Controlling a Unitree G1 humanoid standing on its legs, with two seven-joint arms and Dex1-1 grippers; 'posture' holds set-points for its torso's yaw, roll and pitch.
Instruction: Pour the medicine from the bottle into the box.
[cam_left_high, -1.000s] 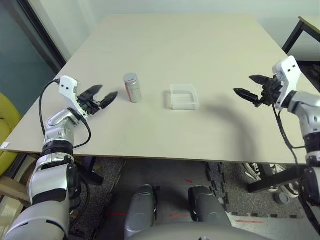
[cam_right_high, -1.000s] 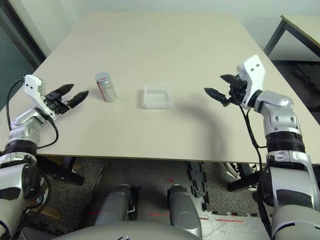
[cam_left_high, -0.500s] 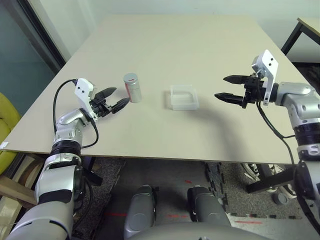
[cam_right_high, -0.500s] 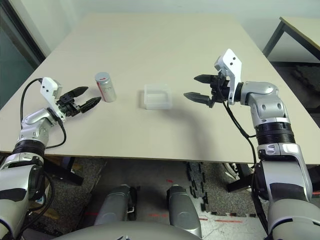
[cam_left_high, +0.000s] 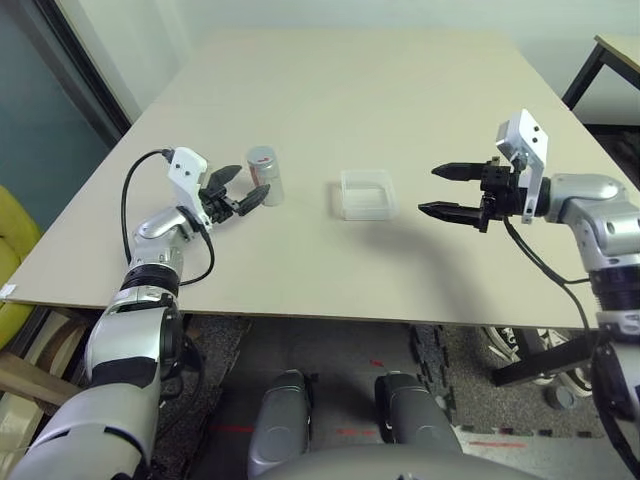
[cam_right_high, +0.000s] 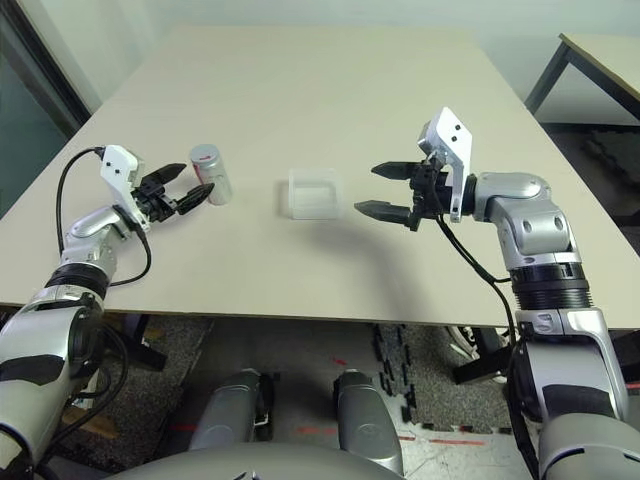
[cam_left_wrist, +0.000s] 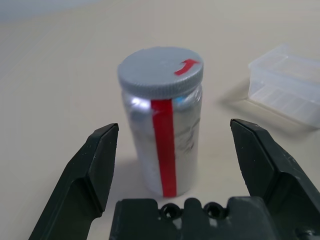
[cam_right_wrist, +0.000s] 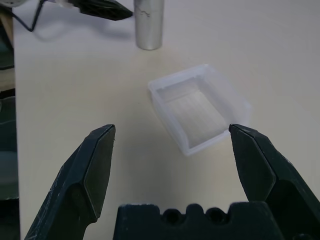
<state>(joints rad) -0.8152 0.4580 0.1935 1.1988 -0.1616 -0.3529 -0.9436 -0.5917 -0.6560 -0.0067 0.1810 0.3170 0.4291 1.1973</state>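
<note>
The bottle (cam_left_high: 265, 175), silver-grey with a red stripe and a grey cap on top, stands upright on the table left of centre. My left gripper (cam_left_high: 242, 186) is open just to its left, fingertips reaching either side of it without touching; the left wrist view has the bottle (cam_left_wrist: 162, 122) between the spread fingers. The clear plastic box (cam_left_high: 366, 193) lies at the table's middle, looking empty. My right gripper (cam_left_high: 440, 190) hovers open a short way to the right of the box, pointing at it. The box (cam_right_wrist: 197, 107) sits ahead of it in the right wrist view.
The pale table (cam_left_high: 400, 90) stretches far back beyond both things. A second table's dark leg (cam_left_high: 585, 75) stands at the far right. At the left edge sits a yellow seat (cam_left_high: 12, 255).
My left gripper has advanced rightward to the bottle, its fingers now flanking it. My right gripper has swung left toward the box. Both stayed open.
</note>
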